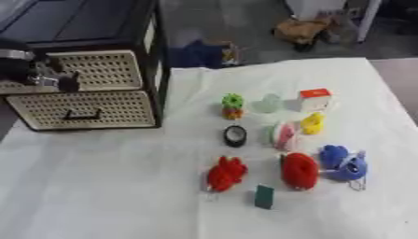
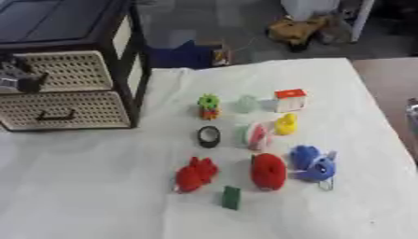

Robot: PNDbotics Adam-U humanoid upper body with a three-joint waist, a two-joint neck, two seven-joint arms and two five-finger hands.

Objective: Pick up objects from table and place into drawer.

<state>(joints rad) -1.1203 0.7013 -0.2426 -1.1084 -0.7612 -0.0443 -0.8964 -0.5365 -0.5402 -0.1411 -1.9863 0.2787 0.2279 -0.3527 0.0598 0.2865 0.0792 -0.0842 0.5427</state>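
White cloth covers the tabletop [image 1: 98,186]. Fingers of the left hand [image 1: 45,74] are curled on the upper drawer [image 1: 98,70] front, which should be pulled out straight. Toys, such as the red toy [image 1: 226,173], are left lying well apart on the right.

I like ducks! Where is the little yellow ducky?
The yellow ducky sits on the table's right side, just below the small white box with the red top and right of the pink-and-white round thing.
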